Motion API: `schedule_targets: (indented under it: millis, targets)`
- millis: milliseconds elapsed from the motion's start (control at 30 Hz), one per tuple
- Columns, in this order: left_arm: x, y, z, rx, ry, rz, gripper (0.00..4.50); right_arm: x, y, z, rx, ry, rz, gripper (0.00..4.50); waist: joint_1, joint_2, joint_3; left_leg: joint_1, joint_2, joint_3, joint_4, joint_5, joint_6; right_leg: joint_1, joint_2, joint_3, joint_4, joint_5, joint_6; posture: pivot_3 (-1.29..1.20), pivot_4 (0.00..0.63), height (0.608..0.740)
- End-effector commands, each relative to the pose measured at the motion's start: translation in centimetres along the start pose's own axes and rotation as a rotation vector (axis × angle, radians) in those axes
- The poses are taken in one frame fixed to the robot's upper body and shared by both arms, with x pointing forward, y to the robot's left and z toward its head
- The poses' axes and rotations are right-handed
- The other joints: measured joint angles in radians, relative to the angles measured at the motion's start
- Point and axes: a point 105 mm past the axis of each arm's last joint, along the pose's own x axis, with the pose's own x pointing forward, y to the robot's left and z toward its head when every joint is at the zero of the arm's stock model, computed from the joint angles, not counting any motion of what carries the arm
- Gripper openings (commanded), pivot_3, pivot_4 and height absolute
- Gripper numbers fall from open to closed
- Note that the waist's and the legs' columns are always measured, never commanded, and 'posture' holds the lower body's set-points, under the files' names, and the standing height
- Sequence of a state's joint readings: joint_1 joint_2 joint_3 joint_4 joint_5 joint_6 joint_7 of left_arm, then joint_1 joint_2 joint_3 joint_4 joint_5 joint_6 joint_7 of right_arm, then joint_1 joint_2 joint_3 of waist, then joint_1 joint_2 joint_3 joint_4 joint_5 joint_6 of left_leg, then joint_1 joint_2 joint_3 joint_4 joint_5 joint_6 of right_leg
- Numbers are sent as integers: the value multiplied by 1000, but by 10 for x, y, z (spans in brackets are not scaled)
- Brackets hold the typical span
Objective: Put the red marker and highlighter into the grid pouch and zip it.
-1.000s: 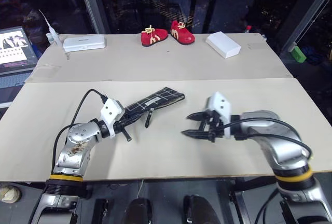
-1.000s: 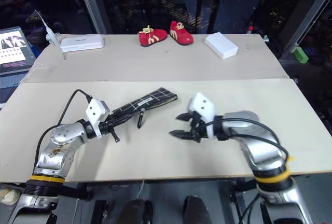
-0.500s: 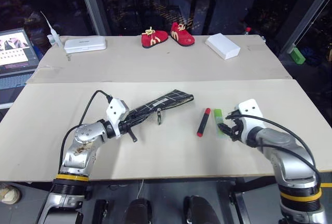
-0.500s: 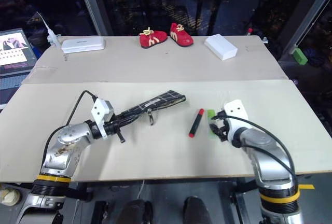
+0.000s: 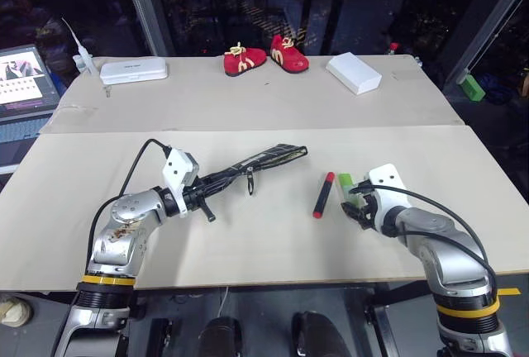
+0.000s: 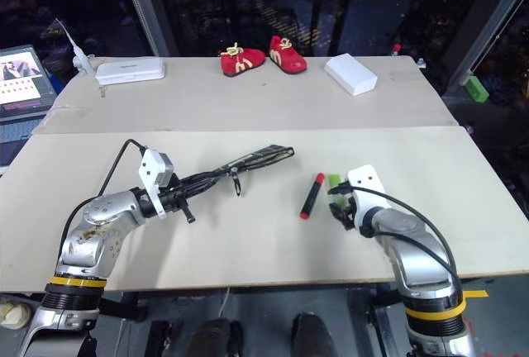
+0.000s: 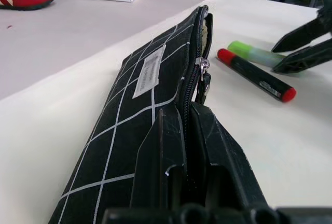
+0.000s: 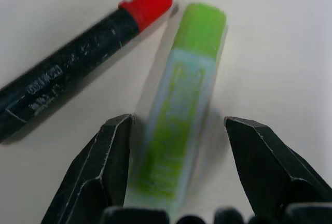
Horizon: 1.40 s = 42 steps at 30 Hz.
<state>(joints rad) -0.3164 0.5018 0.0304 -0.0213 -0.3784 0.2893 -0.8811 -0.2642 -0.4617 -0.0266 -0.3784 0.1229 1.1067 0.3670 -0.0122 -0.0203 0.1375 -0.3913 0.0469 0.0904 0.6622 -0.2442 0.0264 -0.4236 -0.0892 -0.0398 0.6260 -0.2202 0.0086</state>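
Black white-gridded grid pouch (image 7: pixel 136 115); zipper part-open

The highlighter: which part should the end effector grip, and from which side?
Grip the highlighter across its flat long sides at mid-body, coming down from above along its length. It lies flat on the table, apart from the red marker, and the open right end effector already straddles it.
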Motion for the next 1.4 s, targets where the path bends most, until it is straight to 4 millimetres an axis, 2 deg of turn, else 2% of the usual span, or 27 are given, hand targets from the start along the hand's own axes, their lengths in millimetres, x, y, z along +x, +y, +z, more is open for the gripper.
schedule_targets:
  millis: [33,67,100,200,267,300,600,700,800,900,1000,1100,1267,1300,1400]
  targets:
    - [-3,1,13,42,-33,13,0,5,-4,-10,1,24,-26,3181,-1,-1,-1,0,0,0,0,0,0,1,0,0,0,0,0,0,150,740]
    - [-4,1,13,43,-33,15,0,6,-7,-12,1,29,-38,3181,-1,-2,-1,1,0,0,0,0,0,1,0,0,0,0,0,0,150,740]
    - [-4,1,13,44,-33,17,0,6,-9,-13,2,32,-46,2673,-1,-2,-1,2,0,0,0,0,0,2,0,0,0,0,0,0,150,740]
    - [-5,1,13,49,-31,19,0,7,-14,-14,13,29,-66,1837,0,-2,-1,2,0,0,0,0,0,2,0,0,0,0,0,0,150,740]
    - [-6,1,14,54,-30,20,0,7,-14,-13,20,21,-71,1103,1,-3,-2,2,0,0,0,0,0,2,0,1,0,0,0,0,150,740]
    - [-6,1,14,56,-30,20,0,7,-14,-12,25,16,-66,1034,2,-4,-2,2,0,0,0,0,0,2,0,0,0,0,0,0,150,740]
    - [-6,1,15,64,-30,16,0,7,-22,-9,60,4,-124,1034,2,-4,-2,2,0,0,0,0,0,2,0,0,-1,0,0,0,150,740]
    - [-6,2,16,65,-27,13,0,5,-26,18,89,-108,-127,1034,1,-4,-2,2,0,0,0,0,0,2,0,0,-1,0,0,0,150,740]
    - [-5,3,16,66,-25,10,0,-2,-20,55,13,-277,-67,1034,0,-4,-2,0,0,0,0,0,0,0,0,1,-1,0,0,0,150,740]
    - [-5,2,15,64,-21,3,0,-15,-16,88,-190,-415,3,1034,-1,-3,-1,-2,0,0,0,0,0,-2,0,1,-1,0,0,0,150,740]
    - [-5,2,15,64,-22,1,0,-24,-8,102,-393,-479,72,1034,-1,-3,-1,-2,0,0,0,-1,1,-1,0,0,-2,0,1,0,150,740]
    - [-5,3,16,64,-23,1,0,-33,11,107,-666,-509,197,1034,0,-3,0,-2,0,0,0,-1,1,-1,0,0,-2,-1,1,0,150,740]
    - [-5,1,15,61,-26,0,0,-28,25,107,-1058,-484,257,1034,-2,-4,0,-1,0,1,0,-1,1,-1,-1,1,-2,-1,1,0,150,740]
    - [-5,0,15,61,-26,-2,0,-26,28,107,-1119,-481,262,1034,-2,-4,0,-1,0,1,0,-1,1,-1,-1,1,-2,-1,1,0,150,740]
    - [-5,-1,15,60,-27,-2,0,-20,31,113,-1155,-498,261,1034,-1,-4,0,0,0,1,0,-1,1,-1,0,1,-2,-1,1,0,150,740]
